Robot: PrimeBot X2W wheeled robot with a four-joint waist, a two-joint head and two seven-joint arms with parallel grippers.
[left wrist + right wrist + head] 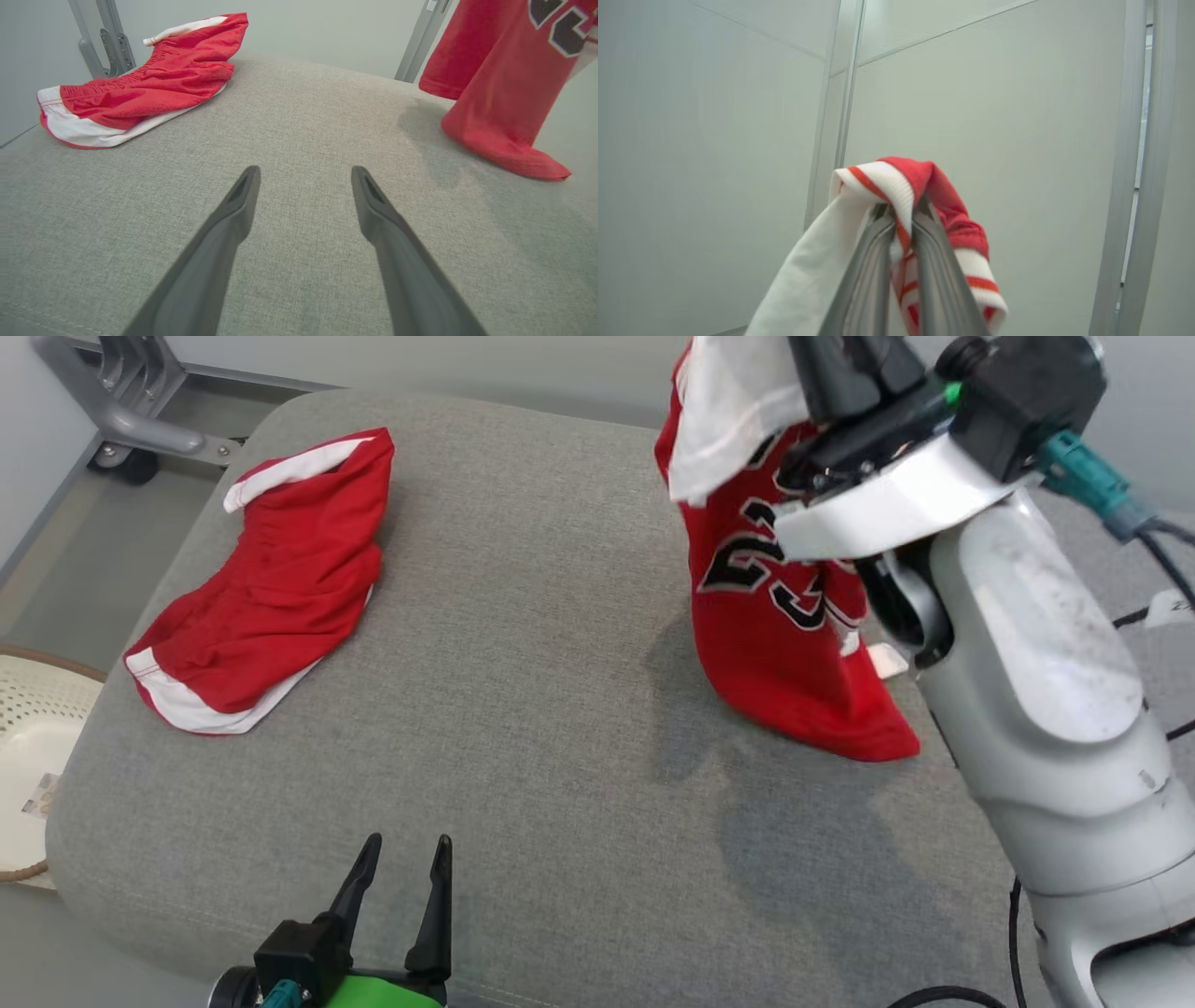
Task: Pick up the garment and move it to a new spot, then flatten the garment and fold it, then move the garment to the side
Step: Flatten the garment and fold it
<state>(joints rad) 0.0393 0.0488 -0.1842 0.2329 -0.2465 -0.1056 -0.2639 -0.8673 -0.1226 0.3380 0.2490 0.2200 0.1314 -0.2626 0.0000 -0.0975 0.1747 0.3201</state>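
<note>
The right gripper (903,207) pinches the red jersey (780,686) aloft, hem touching the grey cushion (560,709); fingers of the left gripper (408,847) are spread.

Red shorts (271,588) with white trim lie crumpled on the grey cushion (541,663), left side; a white perforated basket (28,747) stands beside it.

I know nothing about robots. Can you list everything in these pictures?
Jersey: one, red with black numbers and white trim, hanging at the right, lower edge on the cushion.
Shorts: one pair, red with white trim, lying on the cushion's far left.
Cushion: one, grey, under both garments.
Basket: one, cream, left edge, beside the cushion.
Metal frame: one, grey, top left.
Left fingers: two, dark, spread open, at the cushion's near edge.
Right fingers: two, dark, closed on the jersey's trim.
</note>
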